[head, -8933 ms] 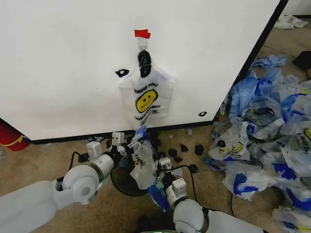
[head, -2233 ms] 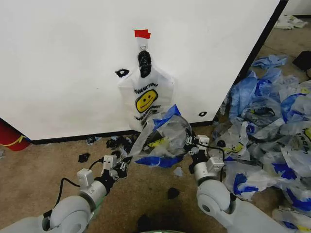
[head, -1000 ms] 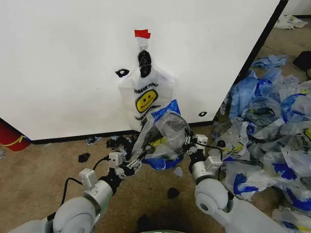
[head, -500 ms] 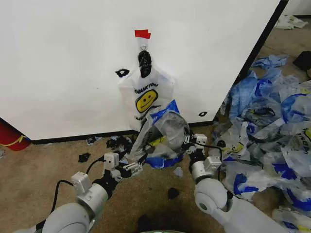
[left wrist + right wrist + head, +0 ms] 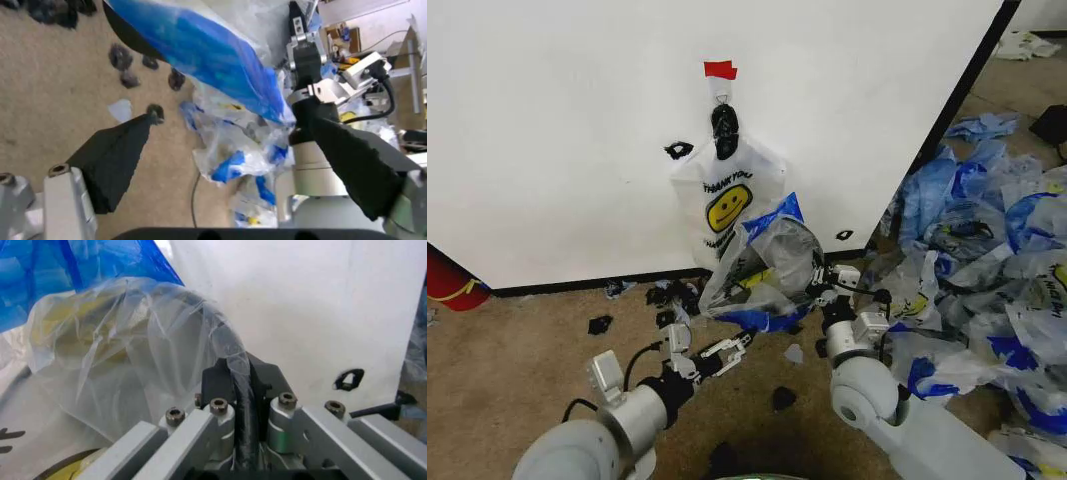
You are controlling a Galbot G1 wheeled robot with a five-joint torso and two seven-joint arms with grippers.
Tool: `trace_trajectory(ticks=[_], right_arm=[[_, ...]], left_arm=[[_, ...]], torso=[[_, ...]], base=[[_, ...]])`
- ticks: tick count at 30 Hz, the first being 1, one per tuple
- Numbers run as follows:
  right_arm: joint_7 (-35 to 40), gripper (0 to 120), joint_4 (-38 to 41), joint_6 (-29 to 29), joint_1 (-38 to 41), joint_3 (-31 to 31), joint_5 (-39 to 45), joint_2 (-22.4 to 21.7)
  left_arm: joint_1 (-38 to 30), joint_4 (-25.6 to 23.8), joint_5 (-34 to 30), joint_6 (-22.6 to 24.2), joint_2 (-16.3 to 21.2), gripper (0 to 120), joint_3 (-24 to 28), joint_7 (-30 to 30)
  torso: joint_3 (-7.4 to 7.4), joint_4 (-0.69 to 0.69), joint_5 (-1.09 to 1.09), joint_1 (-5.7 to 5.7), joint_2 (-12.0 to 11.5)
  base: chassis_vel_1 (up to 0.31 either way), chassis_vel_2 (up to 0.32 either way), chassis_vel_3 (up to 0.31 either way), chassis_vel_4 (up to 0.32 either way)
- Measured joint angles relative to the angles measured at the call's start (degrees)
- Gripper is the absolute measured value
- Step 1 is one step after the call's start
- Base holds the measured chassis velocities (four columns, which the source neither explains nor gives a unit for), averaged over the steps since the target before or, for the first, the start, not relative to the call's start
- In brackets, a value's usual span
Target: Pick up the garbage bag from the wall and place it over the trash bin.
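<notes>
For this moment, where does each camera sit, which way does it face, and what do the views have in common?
Head view: high on the robot, facing forward and down at the large white wall panel and carpet; both arms show, left claw open, right claw gripping the thin translucent smiley-print garbage bag.
Left wrist view: on the left arm, looking along its black fingers at the bag's blue patch and the right arm.
Right wrist view: on the right arm, facing bag and wall.
Shared: all three show the bag.

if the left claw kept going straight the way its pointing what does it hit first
Probably the garbage bag: the open left claw points toward its blue lower edge, which the right claw holds. Depth is unclear, so it might pass just beneath.
</notes>
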Motion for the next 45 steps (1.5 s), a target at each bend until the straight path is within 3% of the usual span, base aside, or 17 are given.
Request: trace_trajectory(ticks=[20, 36, 37, 45], right_arm=[[0.11, 1, -0.65, -0.2, 0.01, -2.03, -1.11, 1.02], [0.25, 1, -0.23, -0.31, 0.0, -1.45, -0.95, 1.2], [0.25, 1, -0.18, -0.3, 0.0, -1.35, -0.91, 1.18], [0.25, 1, -0.17, -0.3, -0.01, -1.21, -0.85, 1.27]], left_arm=[[-0.76, 0.18, -0.41, -1.37, -4.85, 93, 0.59, 0.01], [-0.32, 3.19, 2.93, -1.55, -7.55, 39, 2.52, 0.78], [-0.25, 3.58, 3.21, -1.55, -7.56, 31, 2.72, 0.88], [-0.28, 4.55, 4.09, -1.58, -8.06, 8, 3.15, 1.1]], torso=[[-0.01, 0.0, 0.0, 0.0, 0.0], [-0.01, 0.0, 0.0, 0.0, 0.0], [-0.01, 0.0, 0.0, 0.0, 0.0], [-0.01, 0.0, 0.0, 0.0, 0.0]], base=[[0.0, 0.0, 0.0, 0.0], [0.0, 0.0, 0.0, 0.0], [0.0, 0.0, 0.0, 0.0], [0.0, 0.0, 0.0, 0.0]])
